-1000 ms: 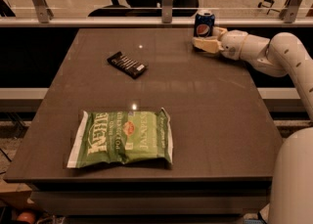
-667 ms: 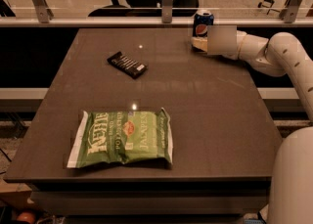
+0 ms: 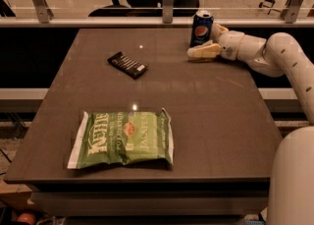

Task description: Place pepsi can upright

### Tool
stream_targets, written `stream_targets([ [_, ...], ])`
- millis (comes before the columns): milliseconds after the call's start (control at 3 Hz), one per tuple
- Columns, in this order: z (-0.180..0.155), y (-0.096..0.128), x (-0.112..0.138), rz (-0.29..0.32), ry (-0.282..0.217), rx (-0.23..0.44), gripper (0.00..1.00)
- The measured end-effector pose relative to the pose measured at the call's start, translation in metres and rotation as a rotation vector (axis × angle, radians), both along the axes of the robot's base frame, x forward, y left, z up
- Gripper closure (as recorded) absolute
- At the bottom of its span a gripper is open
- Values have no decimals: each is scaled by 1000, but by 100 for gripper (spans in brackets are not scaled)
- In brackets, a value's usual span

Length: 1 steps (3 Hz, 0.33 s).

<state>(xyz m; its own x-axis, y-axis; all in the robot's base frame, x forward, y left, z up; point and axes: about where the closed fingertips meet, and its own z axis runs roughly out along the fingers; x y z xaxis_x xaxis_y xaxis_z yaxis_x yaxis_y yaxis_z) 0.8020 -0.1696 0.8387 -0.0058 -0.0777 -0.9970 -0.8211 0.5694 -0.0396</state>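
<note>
The pepsi can [image 3: 201, 26], blue with a silver top and a round red-white-blue logo, stands upright at the far edge of the table [image 3: 206, 121]. My gripper [image 3: 204, 42] reaches in from the right on the white arm [image 3: 274, 52] and is open. One pale finger [image 3: 202, 51] lies on the table just in front of the can's base. The other finger [image 3: 217, 29] is to the right of the can, partly behind it. I cannot tell whether either finger touches the can.
A flat black packet with white stripes [image 3: 127, 65] lies at the far left-middle. A green chip bag [image 3: 122, 138] lies near the front left. A railing [image 3: 147, 17] runs behind the table's far edge, and the robot's white body [image 3: 294, 180] is at the lower right.
The jaws have spread apart around the can and the front finger has moved toward the front of the table. The can stays upright in the same spot.
</note>
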Motion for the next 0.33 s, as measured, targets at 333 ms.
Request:
stream_targets([
  [333, 0, 0, 0, 0, 0, 0, 0],
])
